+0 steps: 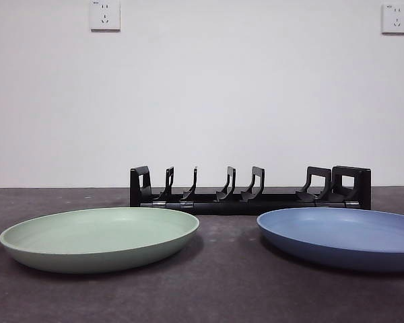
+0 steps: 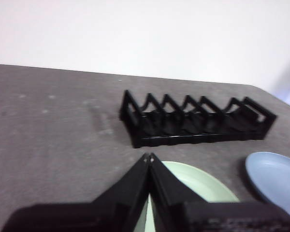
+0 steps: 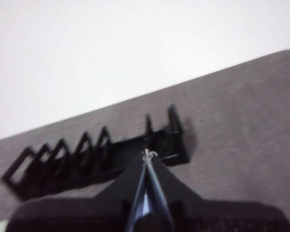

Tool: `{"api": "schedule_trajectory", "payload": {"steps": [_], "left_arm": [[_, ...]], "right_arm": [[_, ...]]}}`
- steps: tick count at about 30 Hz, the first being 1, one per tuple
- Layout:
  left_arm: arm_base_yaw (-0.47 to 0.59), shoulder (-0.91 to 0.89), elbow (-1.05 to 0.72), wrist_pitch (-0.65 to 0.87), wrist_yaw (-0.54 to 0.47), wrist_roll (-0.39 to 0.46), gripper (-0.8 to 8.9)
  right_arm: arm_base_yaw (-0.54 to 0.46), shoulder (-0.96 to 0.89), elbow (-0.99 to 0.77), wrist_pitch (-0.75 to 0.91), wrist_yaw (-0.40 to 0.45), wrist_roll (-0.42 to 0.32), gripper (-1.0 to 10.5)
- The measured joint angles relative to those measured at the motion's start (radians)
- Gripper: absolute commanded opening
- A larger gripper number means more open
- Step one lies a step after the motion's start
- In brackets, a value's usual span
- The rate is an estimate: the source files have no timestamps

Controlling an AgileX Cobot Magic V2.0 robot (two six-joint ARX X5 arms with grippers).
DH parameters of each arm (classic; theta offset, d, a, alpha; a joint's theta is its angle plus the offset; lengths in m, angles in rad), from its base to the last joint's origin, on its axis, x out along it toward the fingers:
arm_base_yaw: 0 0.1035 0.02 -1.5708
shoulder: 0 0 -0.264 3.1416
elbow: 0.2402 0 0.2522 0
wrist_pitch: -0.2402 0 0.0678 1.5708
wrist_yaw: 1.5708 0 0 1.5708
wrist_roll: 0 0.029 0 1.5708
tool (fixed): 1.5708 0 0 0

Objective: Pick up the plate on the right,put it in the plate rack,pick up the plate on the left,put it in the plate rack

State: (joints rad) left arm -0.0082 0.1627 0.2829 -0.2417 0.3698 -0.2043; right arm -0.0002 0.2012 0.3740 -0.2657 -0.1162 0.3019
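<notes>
Both end effectors pressed together, holding nothing. Right end effector (image 3: 147, 154) hangs above the bench (image 1: 222, 296), jaw tips meeting in a point; a sliver of blue shows through the slit between them, so I read it as sitting over the blue plate (image 1: 340, 235) (can't confirm how high). Left end effector (image 2: 149, 157) is the same story, tips touching, with the green plate (image 2: 198, 186) directly under and beyond it

Neither arm shows in the front view, so both are up and clear of the work

Task things: blue plate lies flat on the bench at the right, green plate (image 1: 97, 237) flat at the left, well apart from each other. Plate rack (image 1: 249, 192) stands behind them, between the two, all slots unfilled. Nothing done yet, my call is we're at step one

The relation that matters: right arm is the nearer one for the blue plate, plate is below the end effector and the rack is beyond it. Rack's long axis runs across the bench, side to side, so its slots face front-to-back (plate has to go in on edge, face turned along that axis)

Next move as I see it: spread the right jaws, drop to the plate's rim. Flat plate on a flat bench, shallow lip, likely to slip out of a pinch
</notes>
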Motion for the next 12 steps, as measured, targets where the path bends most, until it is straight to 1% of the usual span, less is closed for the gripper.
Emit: {"api": "schedule_trajectory", "payload": {"steps": [3,6,9,12], "left_arm": [[0.000,0.071,0.082,-0.046,0.056,0.000,-0.07],[0.000,0.148,0.170,-0.105,0.127,0.001,-0.07],[0.000,0.219,0.256,-0.166,0.197,0.014,-0.07],[0.000,0.283,0.341,-0.241,0.234,0.048,-0.07]], "right_arm": [[0.000,0.100,0.119,-0.090,-0.086,-0.024,-0.1],[0.000,0.204,0.254,-0.217,-0.163,-0.081,-0.1],[0.000,0.302,0.389,-0.362,-0.206,-0.154,-0.1],[0.000,0.387,0.511,-0.503,-0.219,-0.223,-0.1]]}}
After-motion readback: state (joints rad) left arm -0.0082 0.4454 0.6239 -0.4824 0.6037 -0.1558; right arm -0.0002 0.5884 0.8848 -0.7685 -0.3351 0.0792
